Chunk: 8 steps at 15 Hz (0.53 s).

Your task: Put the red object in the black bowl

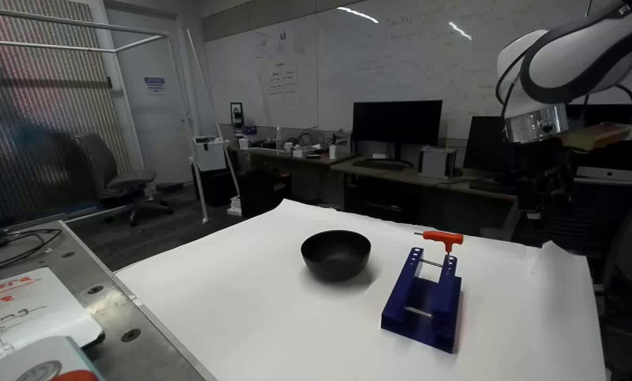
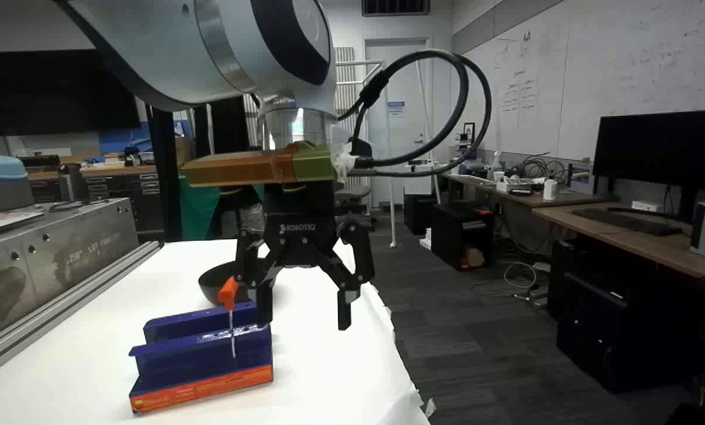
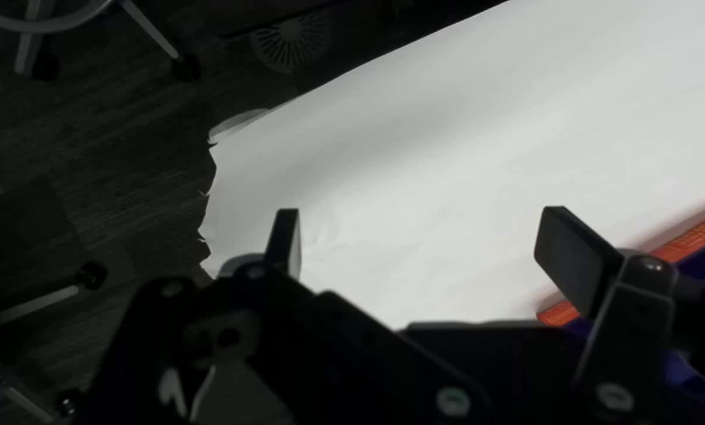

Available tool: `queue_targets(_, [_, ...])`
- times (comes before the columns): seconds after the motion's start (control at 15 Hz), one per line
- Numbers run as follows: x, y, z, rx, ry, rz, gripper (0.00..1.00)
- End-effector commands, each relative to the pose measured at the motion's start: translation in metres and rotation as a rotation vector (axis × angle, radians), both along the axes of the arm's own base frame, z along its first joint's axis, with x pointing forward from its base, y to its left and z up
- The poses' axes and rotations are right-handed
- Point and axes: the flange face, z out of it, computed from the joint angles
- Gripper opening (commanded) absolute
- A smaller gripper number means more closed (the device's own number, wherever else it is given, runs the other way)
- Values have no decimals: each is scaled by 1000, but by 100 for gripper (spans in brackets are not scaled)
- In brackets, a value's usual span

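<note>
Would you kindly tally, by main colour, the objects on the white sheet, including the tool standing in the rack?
Black: 1 (bowl)
Blue: 1 (rack)
Red: 1 (T-handled tool)
Total: 3

In an exterior view, the tool (image 2: 304,311) partly hides the bowl (image 2: 211,282).

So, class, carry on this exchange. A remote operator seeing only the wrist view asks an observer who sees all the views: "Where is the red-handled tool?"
Observer: The red-handled tool stands upright in the blue rack.
Operator: And its destination?
Observer: The black bowl rests beside the rack, not touching it.
Operator: Is my gripper lined up over the tool?
Observer: No, both exterior views show it off to one side of the tool.
</note>
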Motion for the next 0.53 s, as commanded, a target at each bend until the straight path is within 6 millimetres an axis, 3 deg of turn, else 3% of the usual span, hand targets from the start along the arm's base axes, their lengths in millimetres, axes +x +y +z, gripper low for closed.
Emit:
queue_targets(0.0, [1, 0, 2, -1, -3, 0, 100])
queue_targets(0.27, [7, 4, 3, 15, -13, 9, 100])
queue_targets(0.47, [27, 36, 5, 85, -68, 49, 100])
